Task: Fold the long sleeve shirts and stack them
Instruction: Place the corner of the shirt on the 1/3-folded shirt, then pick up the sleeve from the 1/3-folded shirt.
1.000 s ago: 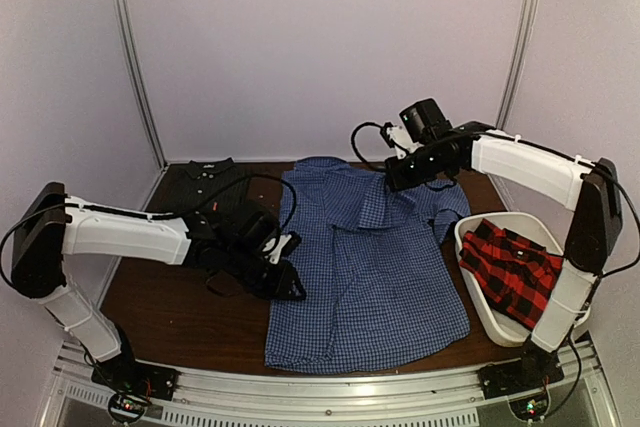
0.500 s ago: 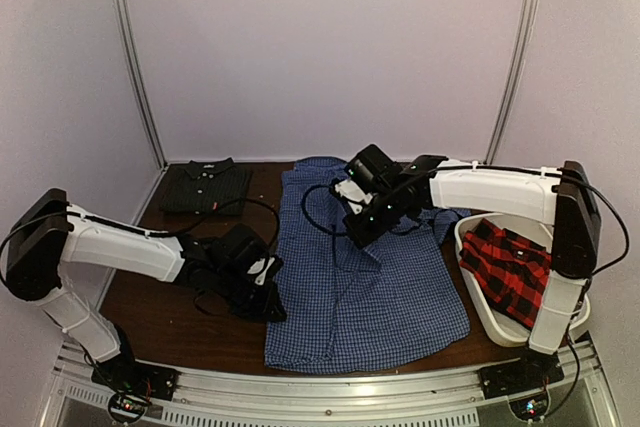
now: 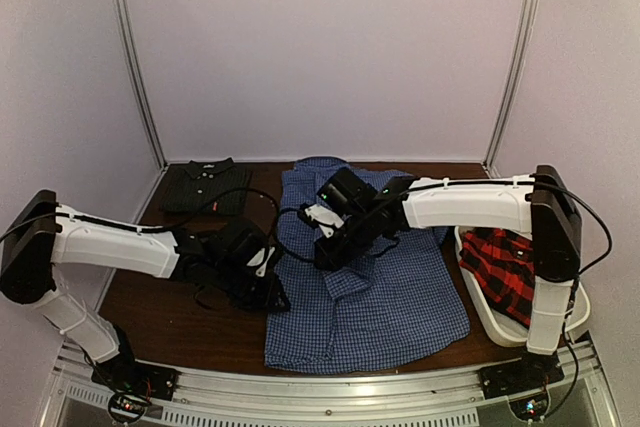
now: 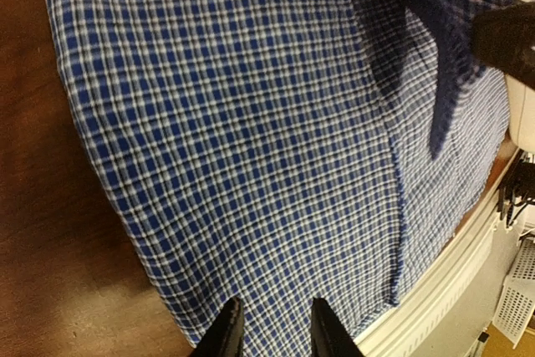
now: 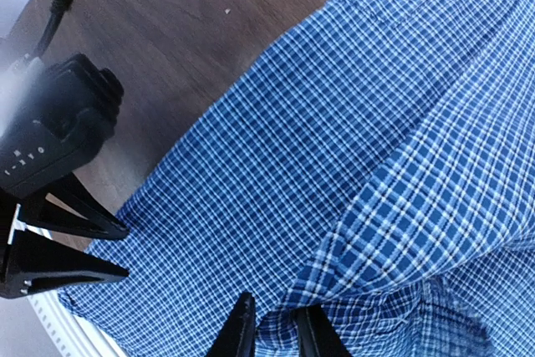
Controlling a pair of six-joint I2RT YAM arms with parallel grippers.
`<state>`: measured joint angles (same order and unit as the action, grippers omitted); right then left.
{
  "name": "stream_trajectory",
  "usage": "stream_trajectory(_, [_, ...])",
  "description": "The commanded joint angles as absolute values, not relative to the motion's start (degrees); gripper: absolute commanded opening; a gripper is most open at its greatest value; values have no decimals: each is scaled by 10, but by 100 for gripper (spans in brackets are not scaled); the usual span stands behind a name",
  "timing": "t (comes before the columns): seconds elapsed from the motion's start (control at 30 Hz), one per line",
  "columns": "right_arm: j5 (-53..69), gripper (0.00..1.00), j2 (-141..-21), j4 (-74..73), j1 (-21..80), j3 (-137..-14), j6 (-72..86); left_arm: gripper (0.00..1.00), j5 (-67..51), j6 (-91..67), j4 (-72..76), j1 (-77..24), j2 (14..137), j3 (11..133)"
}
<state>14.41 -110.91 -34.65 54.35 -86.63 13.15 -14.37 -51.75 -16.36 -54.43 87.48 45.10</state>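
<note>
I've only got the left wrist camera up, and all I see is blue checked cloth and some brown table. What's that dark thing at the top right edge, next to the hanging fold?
Observer: That is the right gripper. Seen from above, it hangs over the middle of the blue shirt.
Operator: Is it gripping that fold?
Observer: Its own camera shows a fold running into the gap between its fingers. I cannot tell whether it is pinched.
Operator: Any other shirts around?
Observer: A red plaid shirt lies in a white tub to the right of the blue one.
</note>
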Motion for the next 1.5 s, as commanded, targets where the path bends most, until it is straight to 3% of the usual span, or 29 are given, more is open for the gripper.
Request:
stream_trajectory(0.0, [182, 20, -1108, -274, 541, -872, 167, 31, -120, -512, -154, -547, 855, 474])
stream_trajectory(0.13, [181, 27, -1110, -267, 537, -889, 178, 36, -126, -513, -137, -547, 858, 480])
stream_trajectory(0.4, [155, 57, -1063, -274, 521, -867, 174, 44, -127, -525, -98, -547, 863, 488])
stream_trajectory(0.47, [147, 60, -1047, -275, 518, -852, 174, 44, -118, -527, -98, -546, 866, 491])
stream_trajectory(1.2, [101, 67, -960, -161, 529, -630, 204, 47, -101, -520, -60, -529, 978, 534])
stream_trajectory(1.47, [71, 55, -990, -131, 538, -626, 206, 40, -108, -521, -36, -529, 998, 544])
